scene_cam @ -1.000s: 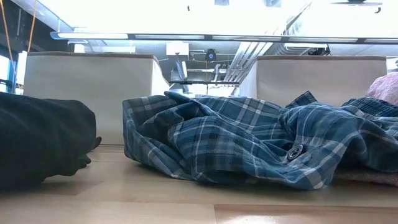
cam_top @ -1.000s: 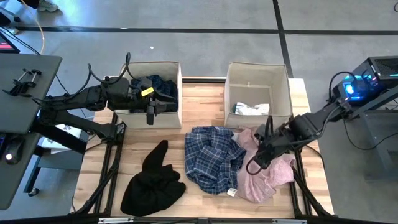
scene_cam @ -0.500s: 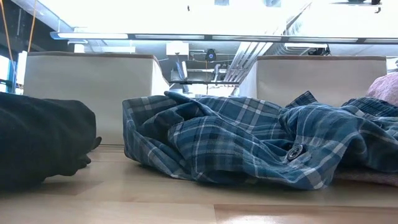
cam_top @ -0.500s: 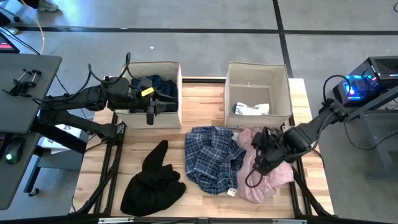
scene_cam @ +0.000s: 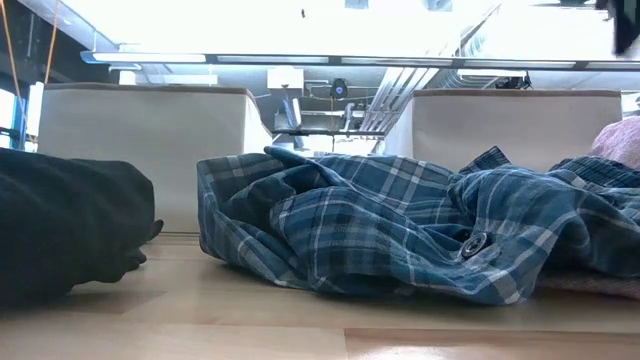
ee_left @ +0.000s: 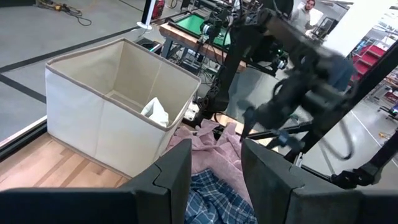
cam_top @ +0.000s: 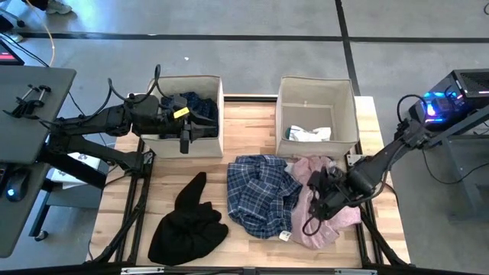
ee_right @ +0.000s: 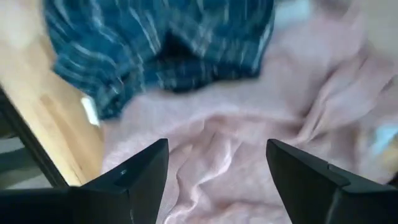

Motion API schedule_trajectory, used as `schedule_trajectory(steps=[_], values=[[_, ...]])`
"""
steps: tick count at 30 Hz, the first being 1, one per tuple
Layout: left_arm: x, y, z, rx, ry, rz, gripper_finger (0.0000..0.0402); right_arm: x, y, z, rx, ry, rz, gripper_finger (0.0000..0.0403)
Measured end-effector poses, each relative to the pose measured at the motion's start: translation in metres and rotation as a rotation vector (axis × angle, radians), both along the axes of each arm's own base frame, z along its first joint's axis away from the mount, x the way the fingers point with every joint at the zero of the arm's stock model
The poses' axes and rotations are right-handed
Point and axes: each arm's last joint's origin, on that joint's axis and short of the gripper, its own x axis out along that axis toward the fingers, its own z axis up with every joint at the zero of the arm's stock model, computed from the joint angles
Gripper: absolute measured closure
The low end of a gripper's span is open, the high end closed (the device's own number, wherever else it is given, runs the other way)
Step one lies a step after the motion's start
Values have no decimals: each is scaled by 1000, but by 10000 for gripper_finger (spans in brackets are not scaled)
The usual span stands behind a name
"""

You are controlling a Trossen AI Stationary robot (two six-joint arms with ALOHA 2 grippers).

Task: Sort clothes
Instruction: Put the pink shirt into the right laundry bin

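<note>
Right gripper over the pink shirt

The right gripper (cam_top: pixel 319 205), jaws spread wide and empty, hangs directly above the pink shirt (cam_top: pixel 336 210) crumpled beside the plaid shirt (cam_top: pixel 260 191); the left gripper (cam_top: pixel 186 131), part-open, waits far off.

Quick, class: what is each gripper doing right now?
Left gripper: open, empty, above the left bin.
Right gripper: open, empty, above the pale pink shirt.

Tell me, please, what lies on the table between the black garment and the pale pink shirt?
The blue-white plaid shirt lies between the black garment and the pale pink shirt, its edge resting against the pink one. The high view shows this.
</note>
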Motion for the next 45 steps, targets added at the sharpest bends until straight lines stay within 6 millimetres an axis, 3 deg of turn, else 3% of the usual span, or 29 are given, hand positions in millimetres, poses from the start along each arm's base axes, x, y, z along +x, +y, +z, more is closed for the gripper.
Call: schedule_trajectory(steps=[7, 14, 19, 23, 27, 34, 40, 45], values=[[0, 0, 0, -3, 1, -12, 275, -8, -2, -54, 116, 133, -150, 144], [0, 0, 0, -3, 1, -12, 275, -18, -16, -87, 91, 232, -271, 144], [0, 0, 0, -4, 1, -13, 275, -17, -21, -112, 173, 241, -254, 149], [0, 0, 0, -4, 1, -12, 275, -20, -25, -131, 219, 238, -265, 188], [0, 0, 0, -4, 0, -13, 275, -24, -29, -145, 246, 235, -305, 261], [0, 0, 0, -5, 0, -12, 275, -26, -29, -152, 276, 221, -331, 386], [0, 0, 0, -5, 0, -13, 275, -17, -22, -142, 308, 172, -273, 397], [0, 0, 0, -6, 0, -12, 275, -6, -10, -123, 323, 87, -243, 399]])
